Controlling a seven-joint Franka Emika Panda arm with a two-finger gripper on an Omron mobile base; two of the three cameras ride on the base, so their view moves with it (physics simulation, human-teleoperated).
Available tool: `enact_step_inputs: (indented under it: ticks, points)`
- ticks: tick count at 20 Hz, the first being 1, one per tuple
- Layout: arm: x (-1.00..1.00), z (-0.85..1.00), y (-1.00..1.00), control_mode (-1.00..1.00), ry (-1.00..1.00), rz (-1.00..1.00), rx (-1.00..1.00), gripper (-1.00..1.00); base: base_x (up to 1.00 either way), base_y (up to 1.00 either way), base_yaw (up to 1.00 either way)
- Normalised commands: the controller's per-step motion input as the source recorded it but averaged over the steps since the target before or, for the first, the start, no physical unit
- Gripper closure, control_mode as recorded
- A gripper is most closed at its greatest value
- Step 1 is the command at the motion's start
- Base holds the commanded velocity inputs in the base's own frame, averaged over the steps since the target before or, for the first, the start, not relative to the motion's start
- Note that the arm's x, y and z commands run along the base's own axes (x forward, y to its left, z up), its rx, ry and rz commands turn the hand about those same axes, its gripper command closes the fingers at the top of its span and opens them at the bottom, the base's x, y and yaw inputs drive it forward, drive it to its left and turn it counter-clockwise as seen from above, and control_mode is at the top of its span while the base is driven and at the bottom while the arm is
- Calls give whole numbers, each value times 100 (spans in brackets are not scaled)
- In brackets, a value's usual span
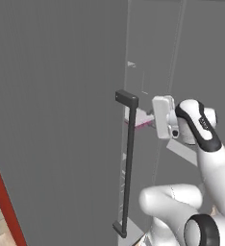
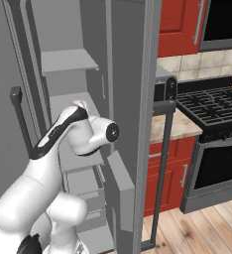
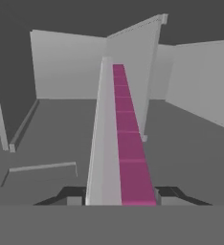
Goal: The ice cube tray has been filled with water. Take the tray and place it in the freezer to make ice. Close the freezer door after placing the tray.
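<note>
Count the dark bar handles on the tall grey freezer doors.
2. The left handle is on the closed left door, beside the arm. The right handle is on the open freezer door, in front of the red cupboards. None seems hidden.

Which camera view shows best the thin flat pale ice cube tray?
The hand view shows it best: the thin flat pale ice cube tray runs edge-on from between the gripper fingertips into the grey freezer, one face magenta. The left base view shows just a pale sliver of it beside the hand.

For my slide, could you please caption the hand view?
Gripper shut on the ice cube tray, held edge-on inside the freezer.
</note>
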Motion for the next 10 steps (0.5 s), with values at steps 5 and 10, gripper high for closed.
enact_step_inputs:
  ticks: [5, 10]
  points:
    - [46, 0, 5, -100, 0, 0, 0, 100, 0, 0, 0]
    - [45, 0, 12, -100, 0, 0, 0, 100, 0, 0, 0]
